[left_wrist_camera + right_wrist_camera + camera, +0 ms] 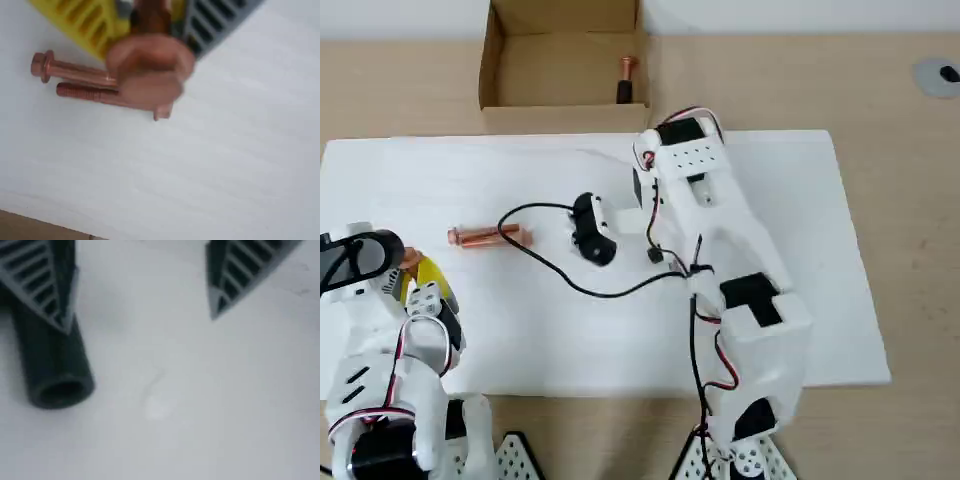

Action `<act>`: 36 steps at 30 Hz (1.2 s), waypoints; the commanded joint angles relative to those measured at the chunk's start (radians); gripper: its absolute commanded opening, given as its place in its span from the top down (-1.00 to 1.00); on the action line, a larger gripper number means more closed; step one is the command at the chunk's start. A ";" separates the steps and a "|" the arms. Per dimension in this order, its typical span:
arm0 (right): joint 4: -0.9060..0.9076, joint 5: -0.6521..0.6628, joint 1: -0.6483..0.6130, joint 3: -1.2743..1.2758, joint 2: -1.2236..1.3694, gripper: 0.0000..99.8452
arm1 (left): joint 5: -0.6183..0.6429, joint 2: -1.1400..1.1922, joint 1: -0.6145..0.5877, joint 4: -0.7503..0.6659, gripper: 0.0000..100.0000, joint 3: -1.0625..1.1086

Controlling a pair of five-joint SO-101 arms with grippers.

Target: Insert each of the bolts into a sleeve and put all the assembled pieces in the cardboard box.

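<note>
right gripper [139, 320] stood wide open and empty, the dark sleeve [55, 370] lying under one fingertip, off-centre from the gap, its long axis along the fingers. left gripper [150, 25], well apart, was clamped on a copper bolt [150, 72].

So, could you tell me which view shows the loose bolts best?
The left wrist view: the two loose bolts lie side by side, heads at opposite ends, partly behind the held bolt. The high view shows the loose bolts as one small copper bar.
</note>
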 commanded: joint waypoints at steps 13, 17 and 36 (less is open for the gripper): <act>0.009 0.020 -0.013 -0.194 0.130 0.55 | -0.006 -0.002 -0.012 -0.021 0.98 -0.014; 0.009 0.023 -0.012 -0.277 0.220 0.55 | -0.008 -0.002 -0.012 -0.020 0.98 -0.014; 0.015 0.023 0.096 -0.352 0.348 0.55 | -0.040 0.002 -0.014 -0.018 0.98 -0.094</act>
